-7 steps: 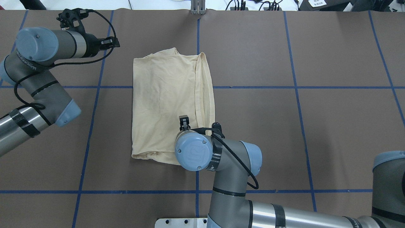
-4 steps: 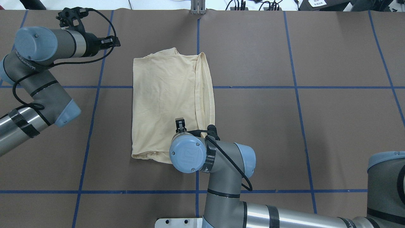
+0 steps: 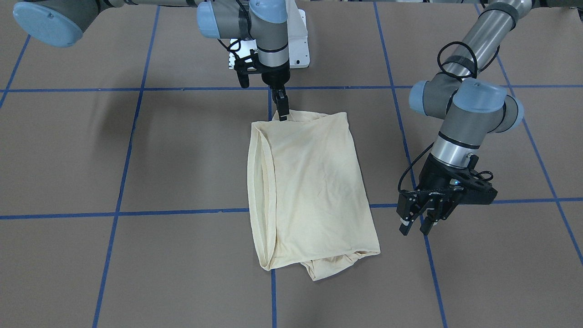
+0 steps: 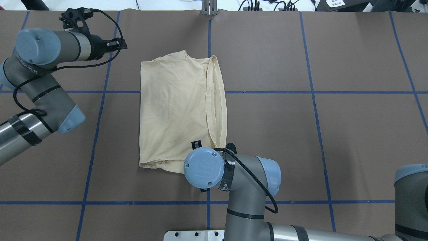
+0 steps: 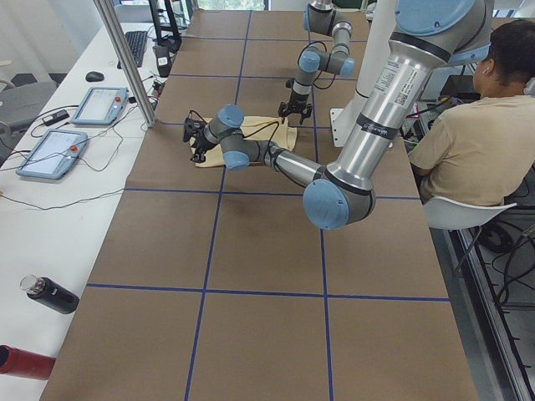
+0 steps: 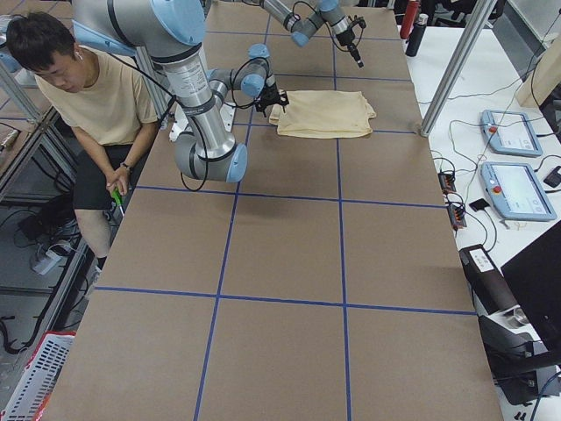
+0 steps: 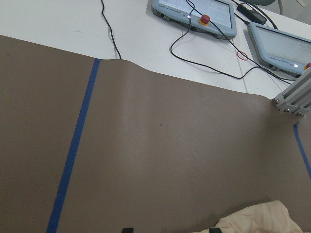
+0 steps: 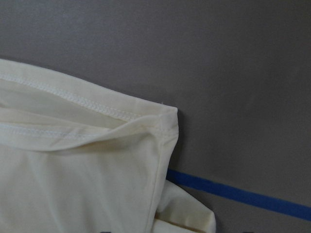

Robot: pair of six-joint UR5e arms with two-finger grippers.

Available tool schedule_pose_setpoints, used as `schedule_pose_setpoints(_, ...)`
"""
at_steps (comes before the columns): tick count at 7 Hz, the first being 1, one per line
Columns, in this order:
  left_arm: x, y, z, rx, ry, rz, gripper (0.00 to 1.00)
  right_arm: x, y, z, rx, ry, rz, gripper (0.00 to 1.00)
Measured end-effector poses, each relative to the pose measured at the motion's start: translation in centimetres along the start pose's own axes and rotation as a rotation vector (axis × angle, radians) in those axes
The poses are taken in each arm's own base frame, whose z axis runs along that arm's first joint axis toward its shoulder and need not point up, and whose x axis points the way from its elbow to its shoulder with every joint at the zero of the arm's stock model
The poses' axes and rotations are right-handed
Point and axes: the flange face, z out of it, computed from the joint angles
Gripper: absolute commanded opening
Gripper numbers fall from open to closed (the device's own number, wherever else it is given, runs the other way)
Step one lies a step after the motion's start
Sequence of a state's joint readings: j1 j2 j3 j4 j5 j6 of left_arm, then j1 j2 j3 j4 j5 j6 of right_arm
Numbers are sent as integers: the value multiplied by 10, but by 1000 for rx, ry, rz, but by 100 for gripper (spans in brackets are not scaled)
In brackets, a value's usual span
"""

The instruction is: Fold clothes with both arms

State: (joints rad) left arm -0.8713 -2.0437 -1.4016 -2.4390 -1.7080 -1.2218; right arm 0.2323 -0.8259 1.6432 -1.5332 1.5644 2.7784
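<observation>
The clothes are one pale cream shirt (image 4: pixel 177 107), folded into a flat rectangle at mid-table, also seen in the front view (image 3: pixel 309 182). Its stitched hem edges run along the side toward my right arm. My right gripper (image 3: pixel 280 109) points down at the shirt's near edge, and my own wrist mostly covers it from overhead (image 4: pixel 196 144). Its fingers are wide apart with no cloth raised between them. The right wrist view shows the shirt's hem corner (image 8: pixel 165 116) lying flat. My left gripper (image 3: pixel 415 229) hangs open and empty beside the shirt's far corner (image 7: pixel 262 221).
Brown table cover with a blue tape grid (image 4: pixel 209 33). White pedestal base (image 4: pixel 187 236) at the near edge. Control pendants (image 7: pixel 194 12) and cables lie on the white bench beyond the table. A metal post (image 5: pixel 125 58) and bottles (image 5: pixel 50 294) stand there. A person (image 6: pixel 88 96) sits beside the base.
My right gripper has drawn back toward the robot, from over the shirt's near part to its near edge. The shirt and the left arm have not moved.
</observation>
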Motion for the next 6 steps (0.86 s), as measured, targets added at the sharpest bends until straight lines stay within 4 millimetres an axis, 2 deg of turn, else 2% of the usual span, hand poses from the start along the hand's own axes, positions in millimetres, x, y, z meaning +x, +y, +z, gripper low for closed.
schedule_pose_setpoints(4, 1, 2, 1, -1, 0, -7, 61, 11, 3, 15, 20, 28, -35, 92)
schedule_pose_setpoints(6, 0, 2, 1, -1, -1, -6, 61, 5, 3, 14, 20, 16, -53, 92)
